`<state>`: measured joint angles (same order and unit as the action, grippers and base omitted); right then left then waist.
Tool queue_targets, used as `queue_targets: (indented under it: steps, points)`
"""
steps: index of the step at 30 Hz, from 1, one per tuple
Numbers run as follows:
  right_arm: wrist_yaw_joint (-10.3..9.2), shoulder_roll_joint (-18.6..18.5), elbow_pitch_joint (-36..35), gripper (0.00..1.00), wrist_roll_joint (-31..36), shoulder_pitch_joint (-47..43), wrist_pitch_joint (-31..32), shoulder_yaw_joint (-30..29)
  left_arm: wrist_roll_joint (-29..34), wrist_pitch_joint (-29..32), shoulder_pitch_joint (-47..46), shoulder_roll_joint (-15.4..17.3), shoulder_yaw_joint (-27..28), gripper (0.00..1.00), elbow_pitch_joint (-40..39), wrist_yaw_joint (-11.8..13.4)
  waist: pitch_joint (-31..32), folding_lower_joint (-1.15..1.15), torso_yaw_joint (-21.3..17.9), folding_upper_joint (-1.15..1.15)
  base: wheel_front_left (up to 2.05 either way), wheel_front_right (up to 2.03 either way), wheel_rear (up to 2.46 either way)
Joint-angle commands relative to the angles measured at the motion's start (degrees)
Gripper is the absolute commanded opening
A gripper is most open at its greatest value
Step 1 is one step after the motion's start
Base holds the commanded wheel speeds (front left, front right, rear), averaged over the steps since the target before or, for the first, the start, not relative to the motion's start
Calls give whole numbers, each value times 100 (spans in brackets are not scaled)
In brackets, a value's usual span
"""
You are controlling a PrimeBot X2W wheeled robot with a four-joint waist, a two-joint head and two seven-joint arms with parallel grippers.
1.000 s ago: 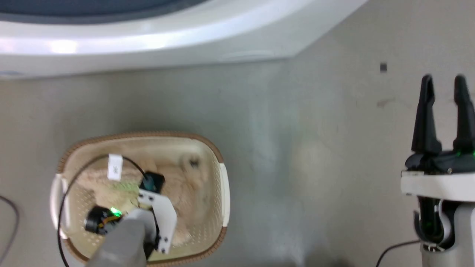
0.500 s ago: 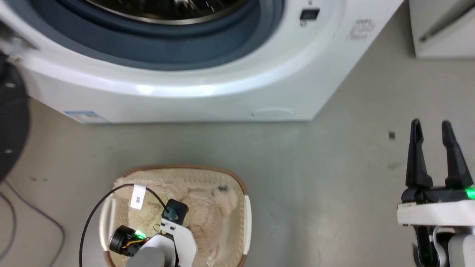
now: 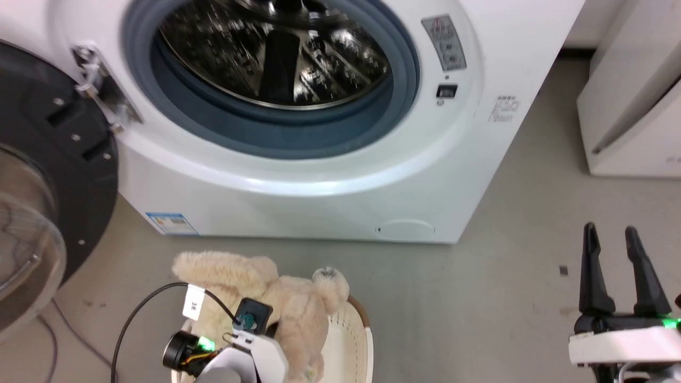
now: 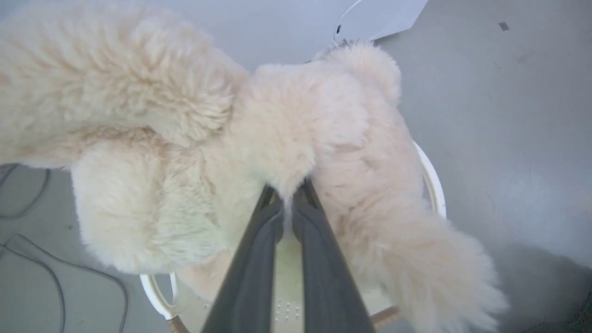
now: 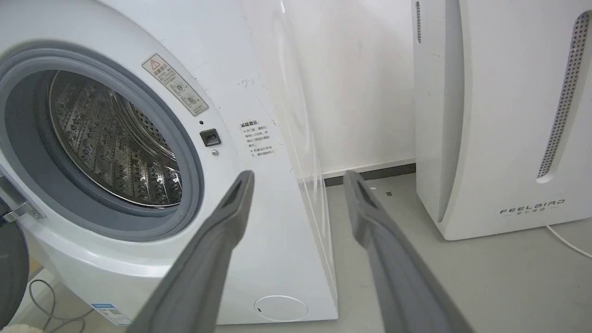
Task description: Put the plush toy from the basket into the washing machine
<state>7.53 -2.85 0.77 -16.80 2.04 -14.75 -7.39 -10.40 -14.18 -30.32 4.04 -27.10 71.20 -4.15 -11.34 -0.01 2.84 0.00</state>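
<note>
One fluffy cream-beige long-pile plush toy (image 3: 298, 306) at 6–7 o'clock in the head view, bunched above the small cream perforated plastic basket (image 3: 354, 340). The basket's brown rim shows on the toy's 3 o'clock side. Long axis here about 9 to 3: a limb reaches toward 9, a rounded tip at 3. The left arm's pale wrist housing (image 3: 255, 361) covers the grip. Large white front-loading washing machine (image 3: 330, 181) at 12, porthole open, black-framed glass door (image 3: 53, 159) swung out at 9. Right gripper (image 3: 609, 234) at 4 over bare grey floor (image 3: 479, 298), fingers apart, empty.

Left wrist view: left gripper (image 4: 287, 196) nearly closed, a sliver between the dark fingers, tips buried in the toy's pile at mid-body. Toy's axis 10 to 5: thick mass at 10, floppy limb trailing to 5. Basket rim shows beneath at 6 and 3. Cannot tell whether the trailing limb touches it.

Right wrist view: right gripper's fingers spread wide, nothing between them. Adds the shiny perforated steel drum (image 5: 115, 143) at 9 and a plain white appliance (image 5: 499, 115) at 2–3, lettered near its base.
</note>
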Motion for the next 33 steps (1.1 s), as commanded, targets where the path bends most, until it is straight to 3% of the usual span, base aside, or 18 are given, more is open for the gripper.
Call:
queue_targets:
  steps: [1, 16, 25, 33]
  points:
    - [-4, -3, 18, 100, -64, -84, -25, -9, -51, -56, 37, -3, 22, 0, -112, 45, 177, 1, 37, 0, 0, 0, 0]
    - [-4, -3, 34, 100, -141, -347, -25, -67, -184, -81, 369, 310, 530, 0, -2328, 579, 450, 1, -106, 0, 0, 0, 0]
    - [-4, -3, 0, 100, -187, -167, -25, -90, -113, -81, 103, 445, 902, 0, -3292, 837, 102, 1, -358, 0, 0, 0, 0]
    - [-4, -3, -60, 100, -181, 131, -25, -60, 3, -82, -575, 457, 1155, 0, -3513, 954, -502, 1, -632, 0, 0, 0, 0]
